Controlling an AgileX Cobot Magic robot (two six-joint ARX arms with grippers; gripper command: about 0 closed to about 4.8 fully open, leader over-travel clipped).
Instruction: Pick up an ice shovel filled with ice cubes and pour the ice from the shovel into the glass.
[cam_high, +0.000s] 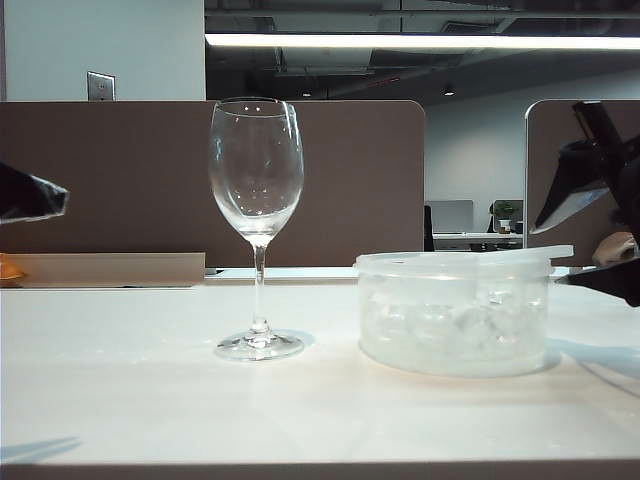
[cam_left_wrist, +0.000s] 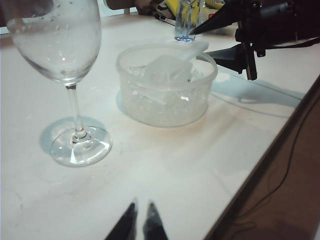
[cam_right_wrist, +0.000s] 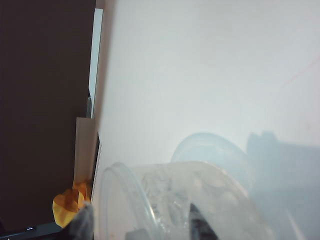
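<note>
inside, the tub (cam_high: 455, 320) holds ice cubes (cam_high: 440, 328); the glass (cam_high: 256, 180) sits empty.

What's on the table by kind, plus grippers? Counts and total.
Wine glass: 1
Plastic tub holding ice cubes: 1
Ice shovel resting in the tub, handle over the rim: 1
Left gripper, low near the table edge: 1
Right gripper, open beside the shovel handle: 1
Ice cubes: too many to count
Total: 5
</note>
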